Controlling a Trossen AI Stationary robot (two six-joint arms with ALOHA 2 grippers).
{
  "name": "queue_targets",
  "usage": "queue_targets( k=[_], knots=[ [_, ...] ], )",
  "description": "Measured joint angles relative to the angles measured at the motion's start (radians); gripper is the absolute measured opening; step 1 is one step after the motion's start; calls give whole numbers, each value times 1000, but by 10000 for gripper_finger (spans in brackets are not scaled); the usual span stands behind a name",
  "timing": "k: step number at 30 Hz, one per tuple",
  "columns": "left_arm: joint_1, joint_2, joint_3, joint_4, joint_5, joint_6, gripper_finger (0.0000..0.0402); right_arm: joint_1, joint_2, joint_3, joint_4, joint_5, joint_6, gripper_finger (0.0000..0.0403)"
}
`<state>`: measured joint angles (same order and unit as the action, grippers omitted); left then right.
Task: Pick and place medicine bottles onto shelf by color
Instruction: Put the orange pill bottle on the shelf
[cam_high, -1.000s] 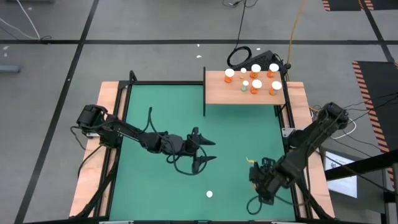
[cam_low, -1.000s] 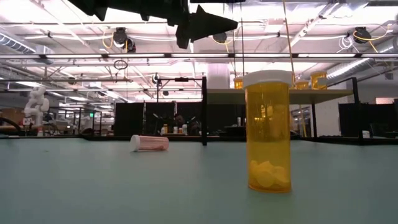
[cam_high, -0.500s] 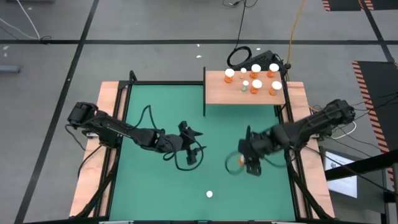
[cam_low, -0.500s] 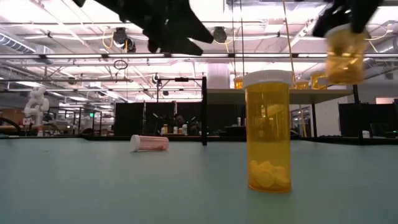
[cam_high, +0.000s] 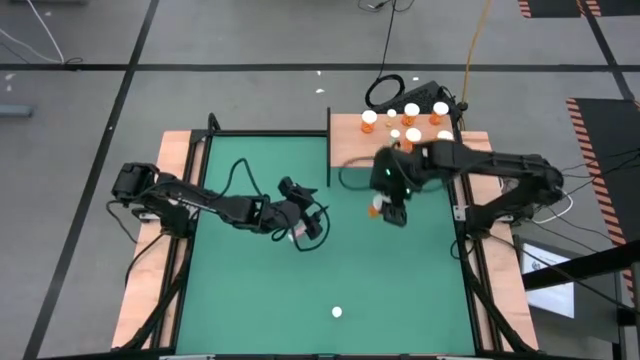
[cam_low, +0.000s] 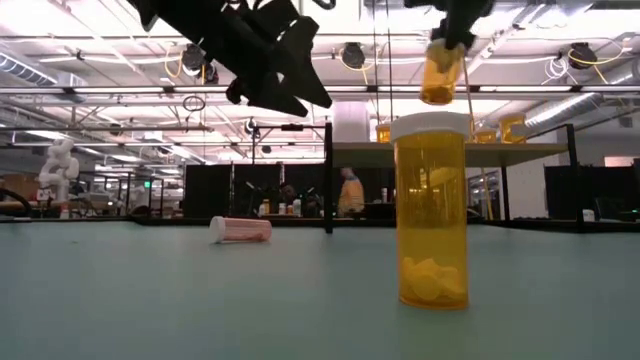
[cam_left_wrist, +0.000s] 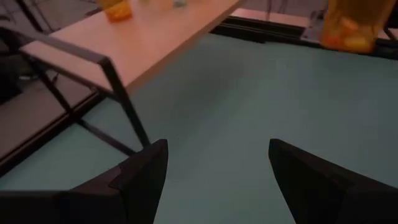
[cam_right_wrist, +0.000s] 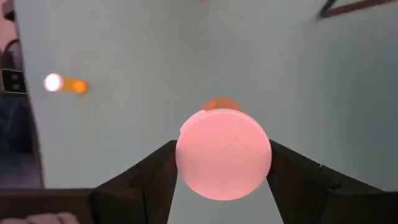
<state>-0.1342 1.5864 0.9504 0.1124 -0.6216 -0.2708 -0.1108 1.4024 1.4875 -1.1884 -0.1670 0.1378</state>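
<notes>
Orange and translucent, with a round cap that looked pink up close, the carried medicine bottle (cam_right_wrist: 222, 152) was pinched at its cap between the right gripper's (cam_high: 392, 205) two dark fingers (cam_right_wrist: 143, 174), hanging clear above the green mat (cam_high: 250, 300) just off the flat light-brown wooden shelf's (cam_high: 350, 150) near edge, toward 1 o'clock of the mat's middle. From table height it showed as a small orange body (cam_low: 441, 78) held high, above and beyond the big bottle in front.

That big orange bottle with a white cap (cam_low: 430, 210) stood upright on the mat with pills at its bottom; from above it appeared as a white dot (cam_high: 337, 312) at 6 o'clock, well apart from both arms. Another white-capped bottle (cam_low: 241, 230) lay on its side farther back on the mat, about 11 o'clock of the standing one.

On the shelf, at 1 o'clock, a cluster of white-capped orange bottles (cam_high: 410, 110) stood upright, partly hidden by the right arm.

The left gripper (cam_high: 308, 222) hovered over the mat near its middle, at about 9 o'clock of the carried bottle, its fingers (cam_left_wrist: 140, 180) spread wide with nothing between them.
</notes>
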Motion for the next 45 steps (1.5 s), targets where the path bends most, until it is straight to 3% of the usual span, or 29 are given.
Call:
queue_targets(
  k=[5, 14, 22, 25, 33, 45],
  knots=[
    [3, 0, 0, -14, 0, -25, 278, -93, 132, 244, -194, 68, -147, 216],
    [2, 0, 0, 5, 0, -13, 278, -232, 385, 564, -383, 64, -338, 212],
    [10, 0, 0, 96, 0, 43, 278, -341, 457, 601, -384, 73, -450, 211],
    [10, 0, 0, 128, 0, 69, 278, -379, 457, 601, -382, 117, -467, 211],
    [19, 0, 0, 157, 0, 91, 278, -475, 456, 601, -383, 116, -460, 211],
    [23, 0, 0, 197, 2, 114, 278, -501, 505, 601, -382, 110, -414, 212]
  ],
)
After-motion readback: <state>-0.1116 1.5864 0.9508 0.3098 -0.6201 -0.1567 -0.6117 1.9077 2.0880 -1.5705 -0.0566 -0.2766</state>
